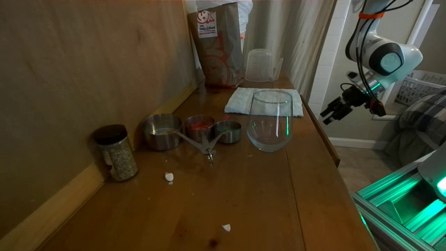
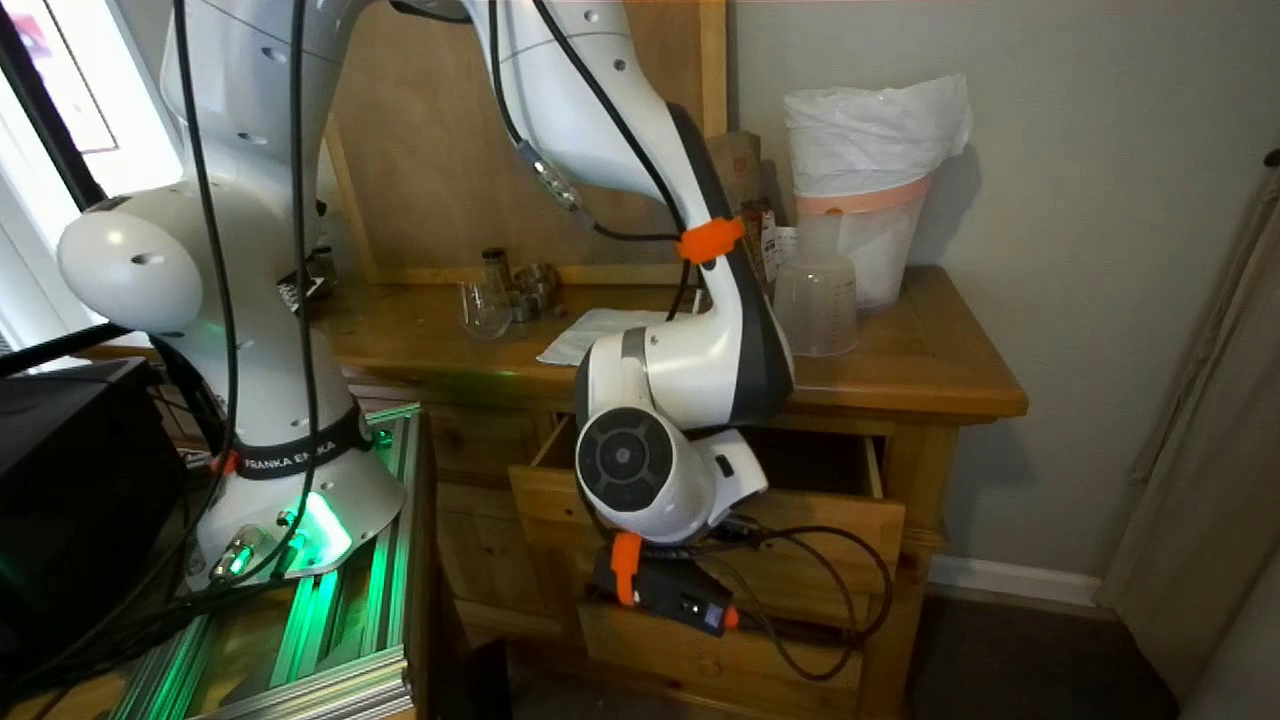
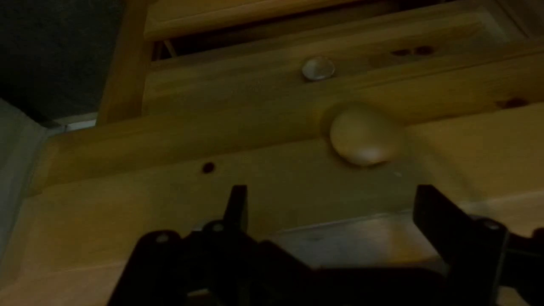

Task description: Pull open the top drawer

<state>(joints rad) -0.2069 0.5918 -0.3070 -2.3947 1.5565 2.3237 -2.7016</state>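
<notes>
The top drawer (image 2: 845,515) stands pulled out of the wooden cabinet in an exterior view, its dark inside showing behind the front. The wrist picture stands upside down. There the nearest drawer front (image 3: 127,199) bears a round wooden knob (image 3: 365,136). My gripper (image 3: 331,187) is open, its two black fingers wide apart with nothing between them. The knob lies beyond the fingertips, a little to the right of their middle in that picture. The gripper also shows in an exterior view (image 1: 325,118), off the cabinet's side. In an exterior view, the wrist hides its fingers.
A lower drawer (image 2: 720,655) is partly open. A second knob (image 3: 318,68) sits on the front between. A glass (image 1: 270,122), cloth (image 1: 240,101), metal measuring cups (image 1: 162,134), spice jar (image 1: 118,157) and plastic measuring jug (image 1: 259,66) stand on the top. A cable loop (image 2: 885,590) hangs beside the wrist.
</notes>
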